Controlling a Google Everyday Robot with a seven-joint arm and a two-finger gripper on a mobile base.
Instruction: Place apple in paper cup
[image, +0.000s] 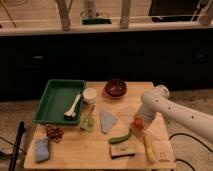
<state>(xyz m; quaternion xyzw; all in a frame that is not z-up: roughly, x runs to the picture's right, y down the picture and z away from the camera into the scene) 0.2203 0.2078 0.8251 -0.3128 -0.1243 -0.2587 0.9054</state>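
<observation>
One camera view: the apple (137, 123) sits on the table (75, 150), toward four o'clock from the paper cup (90, 95) and well apart from it. The gripper (141, 118) hangs at the apple's one o'clock edge, touching or nearly so; whether it grips cannot be told. The fruit looks light, firm, glossy and apt to roll, so it is best taken across its widest middle.

Robot lab: gripper (139, 119) beside apple (137, 123) on cluttered table (85, 149)

apple (137, 122): small, round, red-orange, sitting just beside the gripper (143, 126).
paper cup (90, 95): cream-white, standing upright, well left of the gripper, farther back.
gripper: hanging low over the table's (90, 147) right side.
</observation>
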